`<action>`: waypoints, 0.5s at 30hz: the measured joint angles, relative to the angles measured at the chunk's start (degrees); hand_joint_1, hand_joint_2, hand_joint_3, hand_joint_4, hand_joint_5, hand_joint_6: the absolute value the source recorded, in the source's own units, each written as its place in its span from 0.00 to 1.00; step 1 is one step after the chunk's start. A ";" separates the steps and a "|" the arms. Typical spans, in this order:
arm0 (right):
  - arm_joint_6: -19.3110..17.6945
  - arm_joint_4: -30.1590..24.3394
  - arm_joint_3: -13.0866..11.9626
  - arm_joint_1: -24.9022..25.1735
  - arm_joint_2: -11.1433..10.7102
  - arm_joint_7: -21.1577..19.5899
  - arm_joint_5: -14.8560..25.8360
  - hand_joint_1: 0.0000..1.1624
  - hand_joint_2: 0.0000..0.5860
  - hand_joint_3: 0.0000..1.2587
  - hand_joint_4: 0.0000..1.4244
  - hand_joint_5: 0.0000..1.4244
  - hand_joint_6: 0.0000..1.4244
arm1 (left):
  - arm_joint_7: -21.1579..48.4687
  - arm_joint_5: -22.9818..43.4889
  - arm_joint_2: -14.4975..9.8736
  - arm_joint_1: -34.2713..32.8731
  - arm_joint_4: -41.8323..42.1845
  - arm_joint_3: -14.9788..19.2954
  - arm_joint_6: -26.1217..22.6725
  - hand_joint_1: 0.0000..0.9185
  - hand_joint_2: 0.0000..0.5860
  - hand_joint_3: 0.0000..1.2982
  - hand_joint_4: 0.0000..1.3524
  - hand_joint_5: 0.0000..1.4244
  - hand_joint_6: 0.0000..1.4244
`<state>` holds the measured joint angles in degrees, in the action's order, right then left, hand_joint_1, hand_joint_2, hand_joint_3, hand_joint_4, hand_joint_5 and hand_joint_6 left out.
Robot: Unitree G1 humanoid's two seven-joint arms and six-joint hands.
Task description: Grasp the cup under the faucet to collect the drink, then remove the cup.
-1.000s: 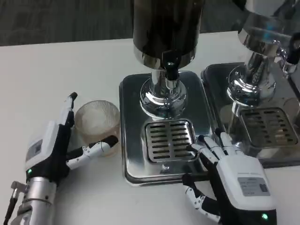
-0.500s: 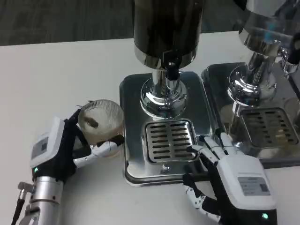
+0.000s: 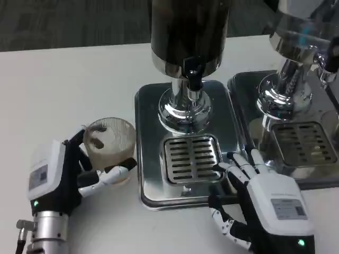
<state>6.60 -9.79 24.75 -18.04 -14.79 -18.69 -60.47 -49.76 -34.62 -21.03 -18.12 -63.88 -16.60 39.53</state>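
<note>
Hiding cup (image 3: 109,138) base — left hand (image 3: 58,177) fingers

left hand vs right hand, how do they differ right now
The left hand is wrapped around the clear cup, gripping it beside the tray; the right hand holds nothing. The left hand is turned on its side, white back facing left, over the white table; the right hand lies back-up, fingers spread, fingertips on the edge of the steel drip tray of the dispenser. Both have white backs and black-and-white fingers.
</note>
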 measured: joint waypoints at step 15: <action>-0.05 0.03 -0.23 0.59 -0.37 0.00 0.30 0.43 0.77 0.24 0.09 0.01 0.14 | -6.08 -2.18 0.03 0.02 0.90 -0.39 -0.68 0.87 0.00 0.46 0.60 0.71 0.88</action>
<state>6.55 -9.76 24.52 -17.46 -15.17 -18.69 -60.17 -55.84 -36.80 -21.00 -18.10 -62.98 -16.99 38.85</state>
